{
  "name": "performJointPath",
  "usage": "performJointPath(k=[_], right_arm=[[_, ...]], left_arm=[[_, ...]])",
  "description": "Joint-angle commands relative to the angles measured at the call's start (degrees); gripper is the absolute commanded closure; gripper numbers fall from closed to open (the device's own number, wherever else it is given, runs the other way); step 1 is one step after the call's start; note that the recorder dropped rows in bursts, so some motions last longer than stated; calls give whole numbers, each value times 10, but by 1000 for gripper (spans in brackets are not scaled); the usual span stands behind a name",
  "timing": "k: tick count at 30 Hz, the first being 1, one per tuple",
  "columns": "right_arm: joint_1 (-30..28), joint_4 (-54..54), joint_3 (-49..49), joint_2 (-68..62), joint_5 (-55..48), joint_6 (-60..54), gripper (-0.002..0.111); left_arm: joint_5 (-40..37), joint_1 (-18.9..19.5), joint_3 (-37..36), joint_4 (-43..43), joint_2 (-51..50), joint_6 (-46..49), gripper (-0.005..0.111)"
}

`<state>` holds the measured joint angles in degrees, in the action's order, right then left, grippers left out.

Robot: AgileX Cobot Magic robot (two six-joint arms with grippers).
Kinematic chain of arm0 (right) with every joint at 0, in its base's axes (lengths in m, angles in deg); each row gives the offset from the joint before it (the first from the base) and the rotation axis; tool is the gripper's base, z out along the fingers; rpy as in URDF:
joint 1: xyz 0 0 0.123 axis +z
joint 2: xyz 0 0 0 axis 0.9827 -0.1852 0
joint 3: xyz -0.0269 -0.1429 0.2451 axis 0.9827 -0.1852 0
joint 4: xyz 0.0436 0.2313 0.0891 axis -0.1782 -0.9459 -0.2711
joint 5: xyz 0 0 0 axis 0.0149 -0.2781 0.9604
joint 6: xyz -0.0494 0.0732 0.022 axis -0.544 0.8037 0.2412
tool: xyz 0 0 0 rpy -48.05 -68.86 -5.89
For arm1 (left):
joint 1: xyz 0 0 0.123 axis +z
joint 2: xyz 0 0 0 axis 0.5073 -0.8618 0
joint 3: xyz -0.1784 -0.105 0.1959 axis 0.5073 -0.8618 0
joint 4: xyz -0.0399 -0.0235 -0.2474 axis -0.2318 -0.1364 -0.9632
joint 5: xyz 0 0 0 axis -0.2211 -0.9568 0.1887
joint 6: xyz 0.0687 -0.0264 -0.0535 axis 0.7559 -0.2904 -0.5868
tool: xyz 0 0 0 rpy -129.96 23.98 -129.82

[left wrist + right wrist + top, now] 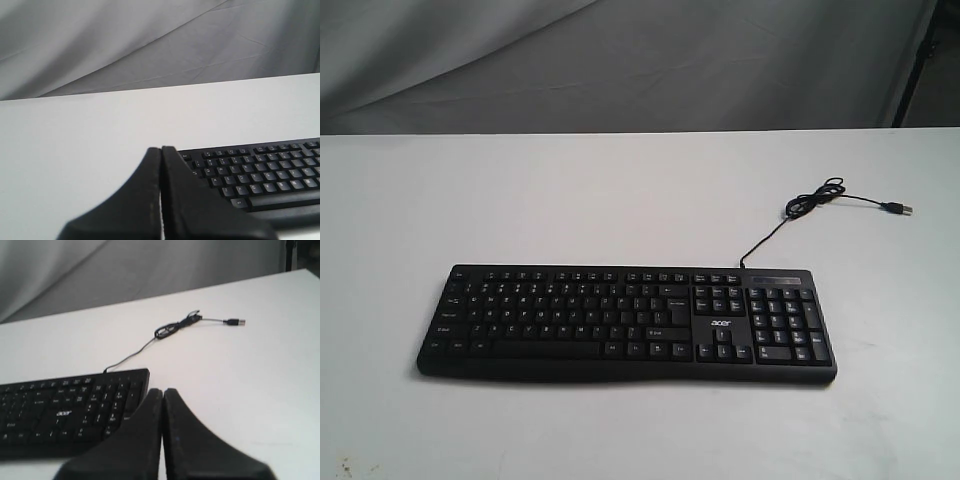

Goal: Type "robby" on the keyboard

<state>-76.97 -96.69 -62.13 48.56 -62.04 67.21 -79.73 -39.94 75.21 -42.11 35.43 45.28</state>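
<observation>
The wide black keyboard (627, 322) with white legends and an "acer" logo lies flat on the white table, number pad on its right. Its thin black cable (790, 215) runs back right to a loose coil and a USB plug (897, 208). Neither arm shows in the exterior view. In the left wrist view my left gripper (161, 149) is shut, empty, by the keyboard's (260, 172) left end, short of its keys. In the right wrist view my right gripper (163, 391) is shut, empty, just off the number-pad end of the keyboard (70, 410).
The white table (620, 190) stretches bare around the keyboard, with a grey cloth backdrop (620, 60) behind its far edge. The coiled cable (172, 329) and plug (234, 322) lie beyond the keyboard's right end.
</observation>
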Motion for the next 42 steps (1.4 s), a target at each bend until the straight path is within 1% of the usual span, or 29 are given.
performJointPath(k=[1,42], right_arm=[[-4,6,-1,4,-25,2,108],[-4,6,-1,4,-25,3,108]], left_arm=[[4,-4,-2,3,2,-2,107],[4,-4,-2,3,2,-2,107]])
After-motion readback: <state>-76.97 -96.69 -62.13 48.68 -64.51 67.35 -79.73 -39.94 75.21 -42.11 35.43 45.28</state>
